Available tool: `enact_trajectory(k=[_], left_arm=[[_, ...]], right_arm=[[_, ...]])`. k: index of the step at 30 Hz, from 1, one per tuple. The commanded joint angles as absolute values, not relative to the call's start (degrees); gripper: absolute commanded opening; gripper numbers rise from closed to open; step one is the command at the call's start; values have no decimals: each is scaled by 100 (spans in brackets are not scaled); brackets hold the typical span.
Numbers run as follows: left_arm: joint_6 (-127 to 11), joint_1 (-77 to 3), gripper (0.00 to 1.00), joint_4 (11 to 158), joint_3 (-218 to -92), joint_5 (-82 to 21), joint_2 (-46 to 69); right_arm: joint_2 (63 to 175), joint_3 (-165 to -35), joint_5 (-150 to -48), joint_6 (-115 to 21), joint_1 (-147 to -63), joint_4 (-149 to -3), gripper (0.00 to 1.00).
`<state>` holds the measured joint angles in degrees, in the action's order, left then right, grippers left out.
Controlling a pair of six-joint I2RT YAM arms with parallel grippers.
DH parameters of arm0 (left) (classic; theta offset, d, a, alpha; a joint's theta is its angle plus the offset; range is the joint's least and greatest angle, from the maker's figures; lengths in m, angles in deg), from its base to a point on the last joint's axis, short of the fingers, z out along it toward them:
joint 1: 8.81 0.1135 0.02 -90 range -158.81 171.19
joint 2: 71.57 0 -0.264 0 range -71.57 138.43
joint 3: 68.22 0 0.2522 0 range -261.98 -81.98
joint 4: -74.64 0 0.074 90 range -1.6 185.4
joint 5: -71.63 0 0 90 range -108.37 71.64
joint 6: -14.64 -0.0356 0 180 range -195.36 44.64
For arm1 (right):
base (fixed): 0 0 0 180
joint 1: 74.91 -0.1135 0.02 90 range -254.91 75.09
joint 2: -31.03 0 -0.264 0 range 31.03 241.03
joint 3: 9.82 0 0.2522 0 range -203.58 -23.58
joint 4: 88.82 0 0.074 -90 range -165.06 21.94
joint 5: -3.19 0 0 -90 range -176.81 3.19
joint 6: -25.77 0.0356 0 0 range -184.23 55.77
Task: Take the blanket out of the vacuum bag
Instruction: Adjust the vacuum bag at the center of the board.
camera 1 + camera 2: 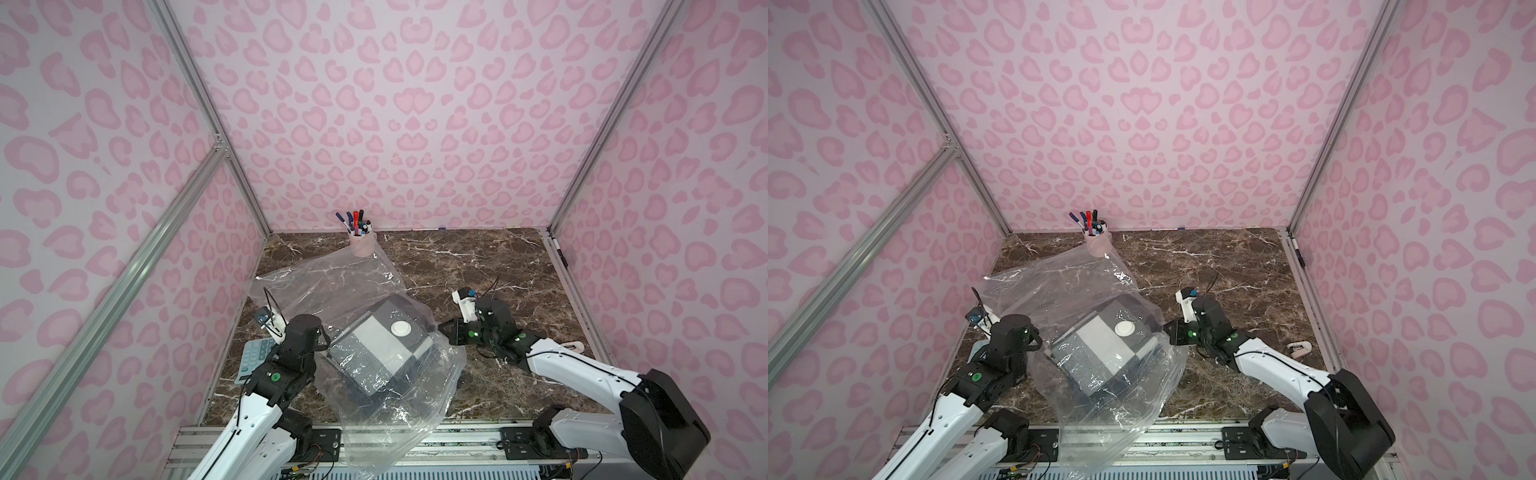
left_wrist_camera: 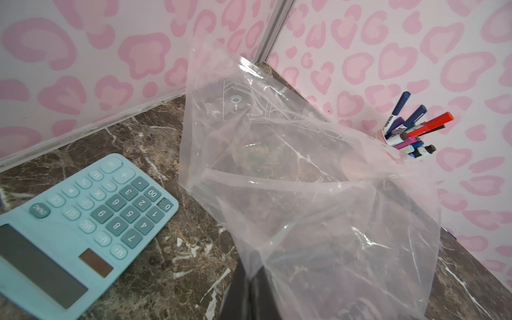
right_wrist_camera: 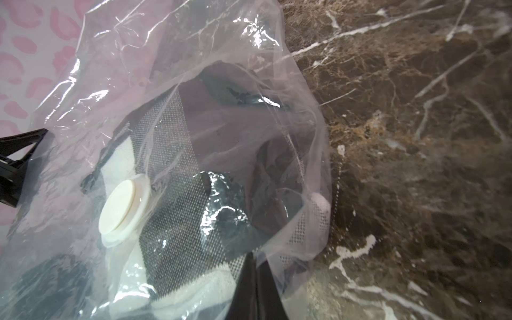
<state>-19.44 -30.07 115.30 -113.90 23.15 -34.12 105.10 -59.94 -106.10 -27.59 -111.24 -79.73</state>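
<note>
Nearest the lens, the slack end of the large crinkly clear plastic vacuum bag (image 1: 415, 399) spills over the front edge of the dark brown marbled table (image 1: 498, 257), so the load sits mid-bag rather than at an end. That load, the folded grey, white and charcoal checked blanket (image 1: 374, 357), lies wholly inside the bag at the table's middle front, between the two arms. The round white valve disc (image 1: 401, 329) rests on top of it.

The right tool (image 3: 256, 266) is closed, pinching film at the bag's right edge just beside a blanket corner. In the wrist view it seems to hold plastic alone, not cloth. The left tool (image 2: 246, 277) is likewise closed on a fold of clear film at the opposite side. I judge that film to be the vacuum bag's. Gripping both sides looks meant to lift and spread the bag so the blanket can slide toward an opening. Which end is open I cannot tell.

Counted:
- two arms, two tools
- one clear bag, with a faint printed diagram (image 1: 332, 278) on the flatter part lying behind
- one blanket
- one valve
- one pale turquoise calculator (image 2: 83, 221) by the left wall
- one pink cup of marker pens (image 1: 362, 246) at the back, its pens too crowded to count
- one small white clip-like piece (image 1: 1300, 347) near the right wall
</note>
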Motion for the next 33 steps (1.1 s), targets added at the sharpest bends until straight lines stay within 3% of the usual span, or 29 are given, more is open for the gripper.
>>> enact_trajectory(k=[1, 6, 13, 21, 25, 27, 30, 31, 32, 33], left_arm=[[-1503, -3001, 4, 11987, -11378, 2721, -3457], [-1418, -3000, 4, 12149, -11534, 2502, -3550], [-1253, -3001, 4, 12502, -11625, 2973, -3746], [-1781, -2954, 4, 11405, -11757, 4023, -2558], [-2530, -2808, 5, 10714, -12030, 3962, -1837], [-2782, -2790, 17, 10808, -12249, 3999, -1572], [-2970, -2795, 54, 11334, -12577, 4167, -1387], [-3279, -2795, 63, 11318, -12640, 4071, -1433], [-3703, -2809, 72, 11214, -12662, 3878, -1543], [-4017, -2825, 78, 11131, -12663, 3675, -1670]], right_arm=[[11197, -6725, -10871, -3474, -11113, -8226, 0], [12266, -7943, -11225, -3751, -11294, -8082, 0], [13187, -8937, -11365, -3888, -11529, -8230, 0], [14617, -10841, -11565, -4472, -11327, -7788, 0], [15115, -11504, -11810, -4526, -11027, -7753, 0], [15270, -11713, -11921, -4637, -10918, -7747, 0], [15381, -11806, -12056, -4747, -10799, -7809, 0], [15377, -11798, -12094, -4822, -10764, -7801, 7], [15344, -11796, -12104, -4928, -10724, -7755, 34], [15307, -11810, -12072, -5022, -10692, -7655, 49]])
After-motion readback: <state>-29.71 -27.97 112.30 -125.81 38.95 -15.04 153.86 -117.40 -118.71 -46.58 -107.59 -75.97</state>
